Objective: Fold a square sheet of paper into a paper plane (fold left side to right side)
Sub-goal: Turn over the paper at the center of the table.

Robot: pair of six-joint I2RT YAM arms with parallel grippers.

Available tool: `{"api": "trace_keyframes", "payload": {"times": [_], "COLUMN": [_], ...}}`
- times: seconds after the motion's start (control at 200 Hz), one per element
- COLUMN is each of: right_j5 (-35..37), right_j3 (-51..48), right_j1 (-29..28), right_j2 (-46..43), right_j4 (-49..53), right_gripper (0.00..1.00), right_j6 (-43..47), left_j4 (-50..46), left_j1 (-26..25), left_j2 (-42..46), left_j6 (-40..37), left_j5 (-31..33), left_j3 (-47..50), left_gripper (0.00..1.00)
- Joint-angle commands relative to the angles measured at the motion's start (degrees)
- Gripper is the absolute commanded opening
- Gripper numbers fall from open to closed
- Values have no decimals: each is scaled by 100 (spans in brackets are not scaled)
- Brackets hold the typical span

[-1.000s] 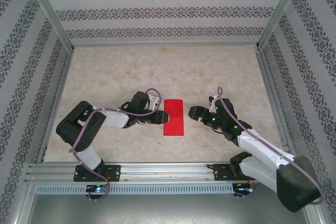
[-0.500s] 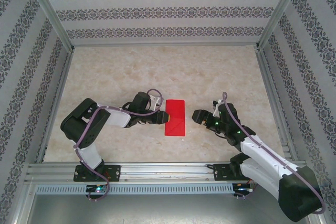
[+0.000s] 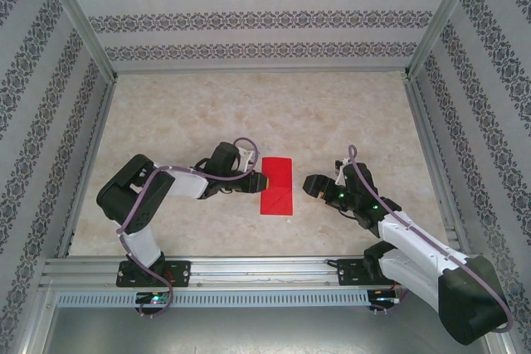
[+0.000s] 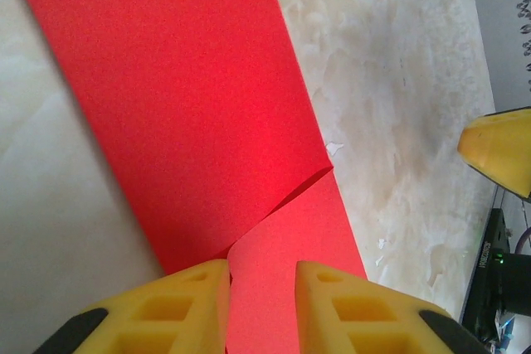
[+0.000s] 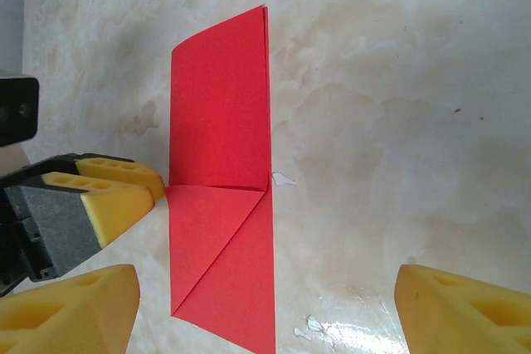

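While sheet of paper lies flat on bench, I note it folded to narrow strip, one end turned into triangle flap. Left claw sits at sheet's left edge, level with flap crease. Its yellow fingers stand narrow gap apart with red edge between them, not clamped as far as I see. Right claw stands off sheet's right edge, clear of it, spread wide, nothing held. Small white flecks on bench just beside sheet's right edge.
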State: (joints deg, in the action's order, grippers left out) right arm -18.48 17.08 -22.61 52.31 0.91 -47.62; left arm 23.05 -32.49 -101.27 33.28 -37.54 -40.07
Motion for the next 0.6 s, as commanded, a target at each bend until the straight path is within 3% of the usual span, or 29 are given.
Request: {"api": "trace_keyframes", "payload": {"times": [0.0,0.595], "right_j5": [-83,-182], "right_j3": [111,202], "right_j1": [29,20], "right_j2": [68,290], "right_j4": [-3,-47], "right_gripper": [80,80], "right_j6": [69,103], "left_j4": [26,-612], "left_j1": [18,-23], "left_j2": [-138,263], "left_j6": [-41,-354], "left_j5": [-174,494], "left_j3": [-161,-173], "left_gripper": [25,26]}}
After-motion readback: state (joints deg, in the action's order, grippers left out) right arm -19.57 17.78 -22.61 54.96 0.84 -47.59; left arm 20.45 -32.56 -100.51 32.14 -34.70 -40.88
